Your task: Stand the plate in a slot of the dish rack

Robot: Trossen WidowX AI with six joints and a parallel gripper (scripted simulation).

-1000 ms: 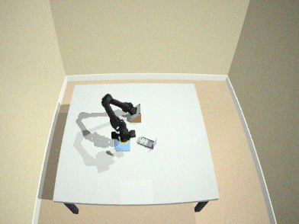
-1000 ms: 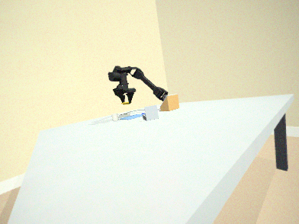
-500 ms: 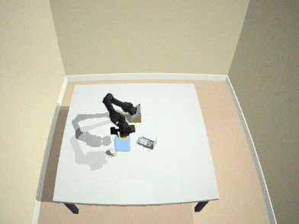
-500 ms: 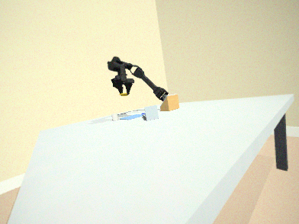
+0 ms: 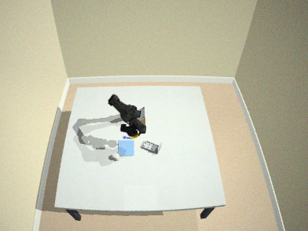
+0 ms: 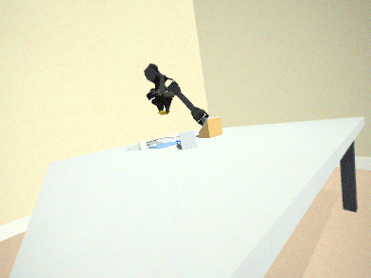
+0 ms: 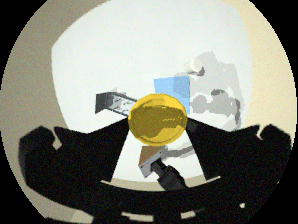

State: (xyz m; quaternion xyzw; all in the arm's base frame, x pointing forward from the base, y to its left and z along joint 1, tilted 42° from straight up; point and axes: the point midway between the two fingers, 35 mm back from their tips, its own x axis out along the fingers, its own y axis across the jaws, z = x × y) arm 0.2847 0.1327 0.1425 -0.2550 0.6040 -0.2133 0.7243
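Observation:
The yellow plate (image 5: 134, 137) (image 6: 163, 112) (image 7: 157, 120) is held roughly flat, high above the table. My gripper (image 7: 157, 120) (image 6: 164, 111) is shut on the plate, with a finger at each side of it. The dish rack (image 5: 151, 147) (image 6: 187, 140) (image 7: 102, 102) stands on the table, grey with light end panels and rails. In the wrist view the rack lies left of the plate, and the plate covers its near end. In the top view the arm hides part of the plate.
A blue square mat (image 5: 126, 148) (image 6: 163, 145) (image 7: 170, 86) lies beside the rack. A white cylinder (image 5: 114, 157) (image 6: 143, 146) (image 7: 193, 66) is near its corner. A small blue utensil (image 5: 126, 137) lies behind the mat. An orange-brown block (image 5: 143, 122) (image 6: 214, 128) (image 7: 148, 153) stands near the arm's base.

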